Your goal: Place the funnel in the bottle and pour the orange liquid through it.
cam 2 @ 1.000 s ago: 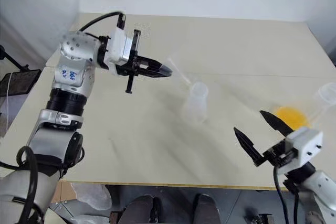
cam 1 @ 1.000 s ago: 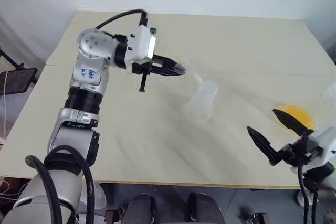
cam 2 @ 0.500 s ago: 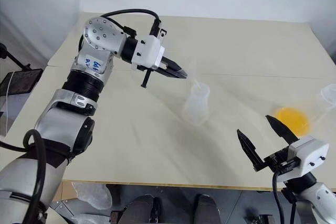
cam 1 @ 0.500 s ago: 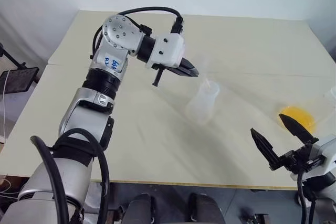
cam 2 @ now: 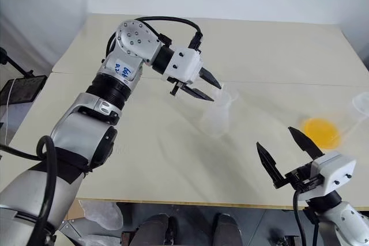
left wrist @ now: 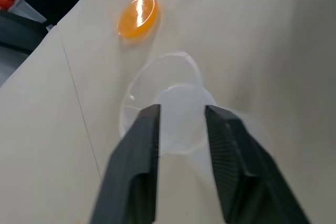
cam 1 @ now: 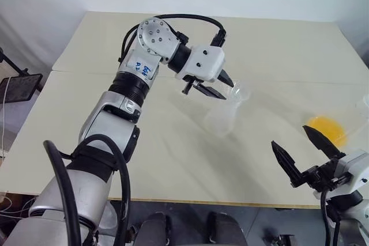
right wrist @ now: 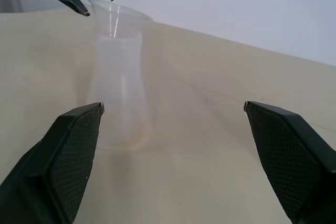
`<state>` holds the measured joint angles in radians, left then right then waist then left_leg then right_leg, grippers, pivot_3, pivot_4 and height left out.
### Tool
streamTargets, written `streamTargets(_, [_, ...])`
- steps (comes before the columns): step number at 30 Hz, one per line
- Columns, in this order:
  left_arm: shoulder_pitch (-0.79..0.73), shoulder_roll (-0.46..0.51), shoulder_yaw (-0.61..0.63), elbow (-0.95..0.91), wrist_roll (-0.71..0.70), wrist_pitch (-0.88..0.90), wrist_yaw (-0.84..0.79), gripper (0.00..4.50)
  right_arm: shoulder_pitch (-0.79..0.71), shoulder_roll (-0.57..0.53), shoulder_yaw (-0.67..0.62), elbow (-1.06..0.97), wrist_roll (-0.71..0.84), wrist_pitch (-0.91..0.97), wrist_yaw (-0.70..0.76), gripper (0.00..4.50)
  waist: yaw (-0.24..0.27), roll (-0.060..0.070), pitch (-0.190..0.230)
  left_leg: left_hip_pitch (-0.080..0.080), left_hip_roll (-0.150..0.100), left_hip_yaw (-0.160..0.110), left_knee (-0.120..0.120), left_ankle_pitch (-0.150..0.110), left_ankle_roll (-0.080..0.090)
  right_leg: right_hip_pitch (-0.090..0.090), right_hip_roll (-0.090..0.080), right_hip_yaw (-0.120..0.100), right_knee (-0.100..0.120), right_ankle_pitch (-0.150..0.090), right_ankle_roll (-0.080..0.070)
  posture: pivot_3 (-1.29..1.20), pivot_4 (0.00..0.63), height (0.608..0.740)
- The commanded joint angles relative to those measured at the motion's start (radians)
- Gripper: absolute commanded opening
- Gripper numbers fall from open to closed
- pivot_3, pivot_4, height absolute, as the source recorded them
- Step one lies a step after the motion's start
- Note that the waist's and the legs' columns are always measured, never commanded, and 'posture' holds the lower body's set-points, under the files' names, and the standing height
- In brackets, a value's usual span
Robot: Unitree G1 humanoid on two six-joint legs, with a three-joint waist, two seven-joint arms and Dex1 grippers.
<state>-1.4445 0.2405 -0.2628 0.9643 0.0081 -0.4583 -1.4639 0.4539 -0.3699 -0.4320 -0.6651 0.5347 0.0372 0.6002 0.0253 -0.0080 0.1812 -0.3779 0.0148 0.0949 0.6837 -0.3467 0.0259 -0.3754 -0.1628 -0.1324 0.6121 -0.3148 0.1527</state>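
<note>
In the bottle (cam 1: 222, 116), the funnel (cam 1: 238, 92), upright.

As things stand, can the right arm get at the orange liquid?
Probably yes. The open right gripper hovers close to the orange liquid, with only bare table between; the bottle stands well aside.

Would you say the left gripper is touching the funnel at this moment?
Cannot tell. In the right wrist view the left gripper has its tips open right at the rim of the funnel seated in the bottle, but no clear gap or contact shows.
</note>
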Motion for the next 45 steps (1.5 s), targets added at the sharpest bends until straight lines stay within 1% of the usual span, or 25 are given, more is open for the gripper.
streamTargets(1, [-0.031, -0.007, 0.033, -0.015, -0.033, 0.042, -0.009, 2.74, 0.0, 0.01, 0.012, -0.02, -0.001, -0.03, -0.009, 4.5, 0.0, 0.0, 0.0, 0.0, 0.0, 0.0, 0.0, 0.0, 0.0, 0.0, 0.0, 0.0, 0.0, 0.0, 0.0, 0.0, 0.15, 0.74])
streamTargets(3, [-0.015, -0.001, 0.057, -0.034, -0.062, 0.097, -0.022, 3.29, -0.008, 0.011, 0.019, -0.013, -0.004, -0.032, -0.009, 4.5, -0.001, 0.0, 0.0, 0.0, 0.0, 0.0, 0.0, 0.0, 0.0, 0.0, 0.0, 0.0, 0.0, 0.0, 0.0, 0.0, 0.15, 0.74])
streamTargets(4, [-0.005, 0.005, 0.075, -0.045, -0.084, 0.137, -0.026, 3.66, -0.016, 0.01, 0.023, -0.007, -0.004, -0.033, -0.01, 4.5, -0.001, 0.0, 0.0, 0.0, 0.0, 0.0, 0.0, 0.0, 0.0, 0.0, 0.0, 0.0, 0.0, 0.0, 0.0, 0.0, 0.15, 0.74])
streamTargets(7, [0.047, 0.036, 0.131, -0.09, -0.146, 0.258, -0.035, 4.47, -0.035, 0.005, 0.031, 0.005, -0.005, -0.035, -0.011, 4.5, -0.002, 0.0, 0.0, 0.0, 0.0, 0.0, 0.0, 0.0, 0.0, 0.0, 0.0, 0.0, 0.001, 0.0, 0.0, 0.0, 0.15, 0.74])
streamTargets(10, [0.17, 0.109, 0.212, -0.183, -0.212, 0.401, 0.017, 4.47, -0.081, 0.008, 0.015, 0.021, 0.002, -0.042, -0.031, 4.5, -0.014, 0.001, -0.001, 0.002, 0.001, -0.002, 0.0, 0.0, 0.0, 0.0, 0.0, 0.001, 0.002, 0.0, 0.0, 0.0, 0.15, 0.74])
streamTargets(14, [0.373, 0.167, 0.285, -0.397, -0.286, 0.519, 0.093, 4.47, -0.094, 0.021, -0.062, 0.025, 0.051, -0.044, -0.078, 4.5, -0.023, 0.001, 0.0, 0.003, 0.001, -0.005, 0.0, 0.0, 0.0, -0.001, 0.0, 0.001, 0.008, 0.0, -0.001, 0.0, 0.15, 0.74])
streamTargets(16, [0.464, 0.181, 0.305, -0.488, -0.317, 0.555, 0.113, 4.47, -0.068, 0.036, -0.112, 0.017, 0.075, -0.049, -0.103, 4.5, -0.012, 0.001, 0.0, 0.002, 0.0, -0.007, 0.001, 0.0, 0.0, -0.001, -0.001, 0.001, 0.008, 0.0, 0.0, 0.0, 0.15, 0.74])
streamTargets(19, [0.584, 0.188, 0.342, -0.59, -0.364, 0.569, 0.146, 4.47, 0.041, 0.102, -0.199, -0.022, 0.107, -0.087, -0.132, 4.5, 0.004, 0.001, 0.0, 0.002, -0.001, -0.009, 0.001, 0.0, 0.0, 0.0, -0.002, 0.001, 0.008, 0.0, 0.0, 0.0, 0.15, 0.74])
streamTargets(22, [0.646, 0.203, 0.339, -0.618, -0.372, 0.579, 0.152, 4.47, 0.144, 0.181, -0.266, -0.044, 0.134, -0.14, -0.151, 4.5, 0.005, 0.001, 0.0, 0.002, -0.001, -0.008, 0.001, 0.0, 0.0, 0.001, -0.002, 0.001, 0.009, 0.0, 0.0, 0.0, 0.15, 0.74])
streamTargets(25, [0.658, 0.197, 0.334, -0.612, -0.387, 0.592, 0.153, 4.47, 0.243, 0.264, -0.312, -0.027, 0.149, -0.203, -0.142, 4.5, -0.001, 0.001, -0.001, 0.003, -0.001, -0.005, 0.001, 0.0, 0.0, 0.001, -0.002, 0.002, 0.008, 0.0, 0.0, 0.0, 0.15, 0.74])
streamTargets(28, [0.652, 0.182, 0.329, -0.609, -0.405, 0.605, 0.158, 4.47, 0.282, 0.304, -0.327, 0.007, 0.155, -0.244, -0.136, 4.5, -0.005, 0.001, -0.001, 0.005, 0.0, -0.005, 0.001, 0.0, 0.0, 0.001, -0.001, 0.005, 0.007, 0.0, 0.0, 0.0, 0.15, 0.74])
streamTargets(30, [0.648, 0.164, 0.32, -0.609, -0.414, 0.612, 0.159, 4.47, 0.28, 0.314, -0.337, 0.04, 0.16, -0.26, -0.149, 4.5, -0.008, 0.002, -0.001, 0.007, 0.0, -0.005, -0.001, 0.0, 0.0, 0.001, 0.0, 0.009, 0.007, 0.0, 0.0, 0.0, 0.15, 0.74])
streamTargets(32, [0.647, 0.155, 0.31, -0.613, -0.42, 0.619, 0.149, 4.47, 0.255, 0.297, -0.338, 0.059, 0.163, -0.257, -0.173, 4.5, -0.009, 0.002, -0.001, 0.008, 0.0, -0.004, -0.001, 0.0, 0.0, 0.0, 0.0, 0.01, 0.007, 0.0, -0.001, 0.0, 0.15, 0.74])
streamTargets(39, [0.642, 0.159, 0.307, -0.629, -0.433, 0.639, 0.157, 4.47, 0.074, 0.138, -0.332, 0.092, 0.14, -0.118, -0.326, 4.5, -0.016, 0.003, -0.001, 0.008, 0.001, -0.003, 0.0, 0.0, 0.0, -0.001, 0.0, 0.013, 0.008, 0.0, -0.001, 0.0, 0.15, 0.74])
streamTargets(42, [0.646, 0.164, 0.31, -0.648, -0.437, 0.65, 0.172, 4.47, -0.051, 0.038, -0.318, 0.121, 0.146, -0.01, -0.403, 4.5, -0.016, 0.003, -0.001, 0.007, 0.0, -0.002, 0.0, 0.0, 0.0, -0.001, 0.0, 0.013, 0.008, 0.0, -0.001, 0.0, 0.15, 0.74])
streamTargets(45, [0.655, 0.166, 0.31, -0.67, -0.44, 0.652, 0.183, 4.47, -0.147, -0.027, -0.312, 0.162, 0.142, 0.071, -0.452, 4.5, -0.014, 0.003, -0.002, 0.007, 0.0, -0.002, 0.0, 0.0, 0.0, -0.001, 0.0, 0.013, 0.008, 0.0, -0.001, 0.0, 0.15, 0.74])
